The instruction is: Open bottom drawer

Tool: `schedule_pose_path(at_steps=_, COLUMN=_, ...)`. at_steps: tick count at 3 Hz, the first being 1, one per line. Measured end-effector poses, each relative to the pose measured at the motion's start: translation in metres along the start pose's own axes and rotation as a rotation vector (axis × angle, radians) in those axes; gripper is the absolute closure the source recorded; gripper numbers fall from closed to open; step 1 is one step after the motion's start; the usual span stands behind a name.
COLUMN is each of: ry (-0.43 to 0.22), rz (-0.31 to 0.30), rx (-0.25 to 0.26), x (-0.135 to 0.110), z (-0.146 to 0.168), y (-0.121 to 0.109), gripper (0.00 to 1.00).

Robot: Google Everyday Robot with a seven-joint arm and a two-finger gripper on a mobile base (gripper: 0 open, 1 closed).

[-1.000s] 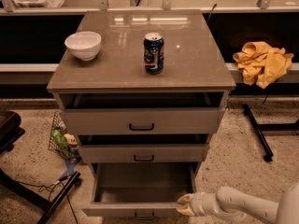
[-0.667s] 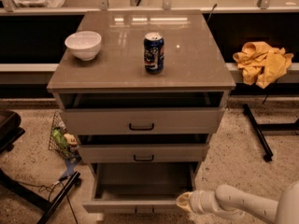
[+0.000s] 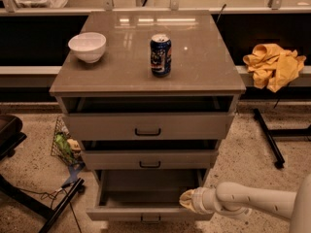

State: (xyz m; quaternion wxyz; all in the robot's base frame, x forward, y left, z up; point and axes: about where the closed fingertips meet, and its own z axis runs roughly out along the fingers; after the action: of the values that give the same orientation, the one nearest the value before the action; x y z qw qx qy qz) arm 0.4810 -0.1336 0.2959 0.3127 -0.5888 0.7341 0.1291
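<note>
Bottom drawer (image 3: 146,191), boxy grey, gripper (image 3: 187,201) at front rim.

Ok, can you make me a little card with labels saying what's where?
bottom drawer: pulled well out, plain grey inside showing
gripper: at the bottom drawer's front right corner
two upper drawers: out only a little
white bowl: cabinet top, left
soda can: cabinet top, middle
yellow cloth: ledge on the right

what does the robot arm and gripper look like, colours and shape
Smooth, rounded off-white arm with a row of small dark dots. The gripper, at the bottom drawer's right front corner, looks yellowish-tan behind a pale ringed collar. No cables visible.
</note>
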Motion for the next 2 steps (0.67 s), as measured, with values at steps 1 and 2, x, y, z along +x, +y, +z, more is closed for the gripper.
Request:
schedule_pose_path(at_steps=1, ry=0.073, rz=-0.113, rx=0.046, x=-0.027, z=-0.014, y=-0.027, gripper=1.00)
schedule_pose_path(at_steps=2, ry=0.105, rz=-0.189, rx=0.051, x=-0.023, z=-0.004, y=-0.053, gripper=1.00)
